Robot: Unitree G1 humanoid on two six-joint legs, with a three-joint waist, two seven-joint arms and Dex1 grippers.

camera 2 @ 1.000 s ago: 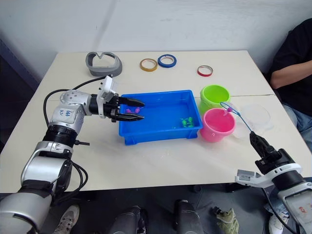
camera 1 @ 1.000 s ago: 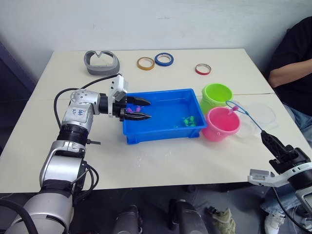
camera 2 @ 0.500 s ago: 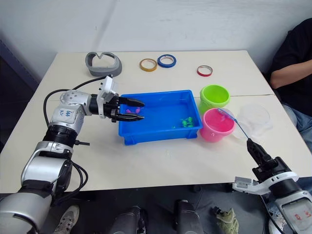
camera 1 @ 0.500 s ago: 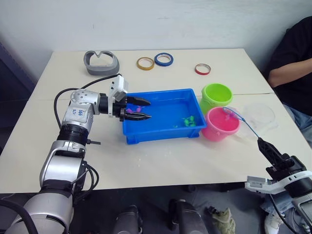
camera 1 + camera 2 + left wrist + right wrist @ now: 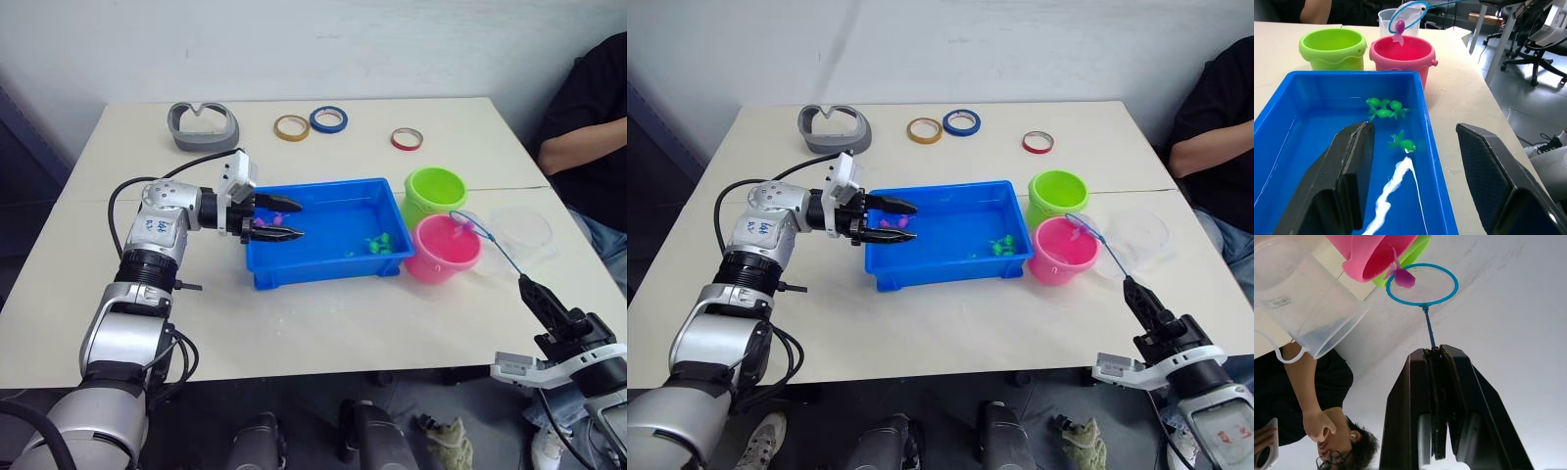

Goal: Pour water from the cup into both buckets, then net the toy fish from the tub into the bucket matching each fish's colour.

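Beyond right gripper (image 5: 1436,362) fingertips, pinched blue wire-hoop net (image 5: 1421,284) holds pink toy fish (image 5: 1402,277) over pink plastic bucket (image 5: 447,248) for matching drop; left gripper (image 5: 1415,171) fingers spread, hovering over blue rectangular tub (image 5: 333,220).

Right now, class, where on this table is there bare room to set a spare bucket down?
Bare: the near strip in front of the bright blue plastic tub, and behind it, short of the tape rolls. Crowded: the right end, around the pink bucket, lime green bucket and clear cup.

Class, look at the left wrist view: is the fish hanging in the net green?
No, the fish in the net is pink, hanging just above the pink bucket.
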